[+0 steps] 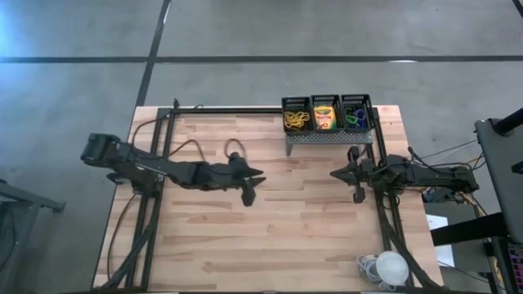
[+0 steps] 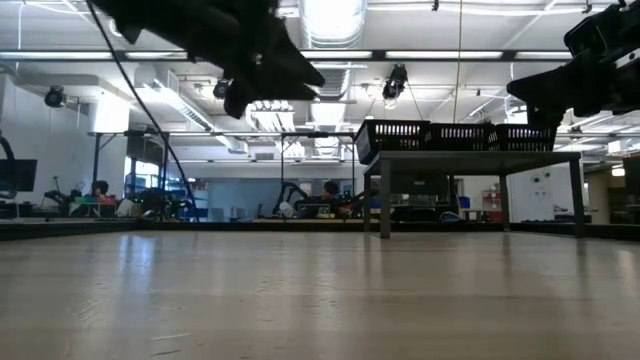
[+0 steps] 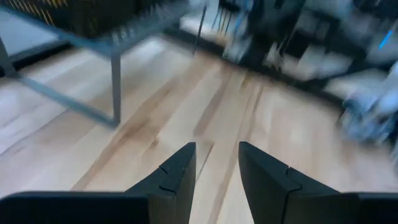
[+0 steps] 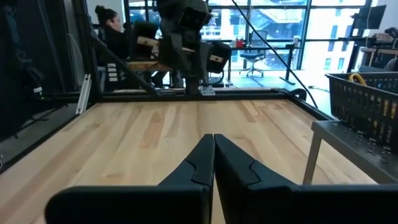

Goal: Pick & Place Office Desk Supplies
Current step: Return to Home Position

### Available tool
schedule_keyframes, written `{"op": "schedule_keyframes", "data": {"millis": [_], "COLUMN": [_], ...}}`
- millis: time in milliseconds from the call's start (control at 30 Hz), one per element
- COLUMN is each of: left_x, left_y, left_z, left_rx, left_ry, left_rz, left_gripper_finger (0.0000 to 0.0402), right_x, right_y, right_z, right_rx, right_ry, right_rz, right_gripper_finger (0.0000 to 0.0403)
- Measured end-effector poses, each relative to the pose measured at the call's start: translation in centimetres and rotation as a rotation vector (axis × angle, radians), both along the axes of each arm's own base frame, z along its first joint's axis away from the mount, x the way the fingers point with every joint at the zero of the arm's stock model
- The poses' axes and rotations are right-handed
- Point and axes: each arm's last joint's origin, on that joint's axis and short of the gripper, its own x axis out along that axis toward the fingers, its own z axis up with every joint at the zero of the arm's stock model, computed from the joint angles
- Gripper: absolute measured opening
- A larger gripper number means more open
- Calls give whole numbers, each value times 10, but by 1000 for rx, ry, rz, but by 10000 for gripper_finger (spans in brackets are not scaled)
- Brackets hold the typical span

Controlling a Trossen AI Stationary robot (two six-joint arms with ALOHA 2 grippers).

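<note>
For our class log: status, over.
Left gripper open, empty, over table. Right gripper shut, empty. Rubber bands, crayons, rings in mesh bins on stand. No obstruction.

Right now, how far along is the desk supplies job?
Sorting looks done: rubber bands, a crayon box and coloured rings sit in the three mesh bins. Nothing in hand: the left end effector is open and empty, the right end effector shut on nothing. No loose supplies show on the table; probably only returning home remains.
</note>
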Motion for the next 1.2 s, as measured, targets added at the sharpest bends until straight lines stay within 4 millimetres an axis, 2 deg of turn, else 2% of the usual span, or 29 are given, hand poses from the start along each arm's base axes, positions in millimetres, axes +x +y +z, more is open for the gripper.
{"op": "schedule_keyframes", "data": {"millis": [100, 233, 300, 467, 600, 733, 933, 1200], "left_x": [-19, -52, -70, -109, -139, -164, -193, -209], "left_y": [6, 10, 9, 14, 14, 17, 19, 21], "left_z": [2, 5, 2, 2, -3, -20, -44, -56], "left_rx": [15, 159, 213, 253, 319, 328, 315, 321], "left_ry": [-152, -331, -349, -367, -402, -422, -464, -383], "left_rz": [1, -237, -323, -334, -442, -453, -480, -524], "left_gripper_finger": [126, 126, 126, 126, 126, 126, 126, 126], "right_x": [0, 1, 1, 1, 1, 1, 1, 1], "right_y": [0, 0, 0, 0, 0, 0, 0, 0], "right_z": [0, 0, -1, -1, -1, -1, -1, -1], "right_rx": [-3, -1, 0, -3, -2, -4, -3, -4], "right_ry": [1, 7, 12, 15, 13, 14, 13, 13], "right_rz": [-2, -2, -1, -1, 0, 0, 0, 1], "right_gripper_finger": [8, 8, 8, 9, 9, 9, 9, 9]}}
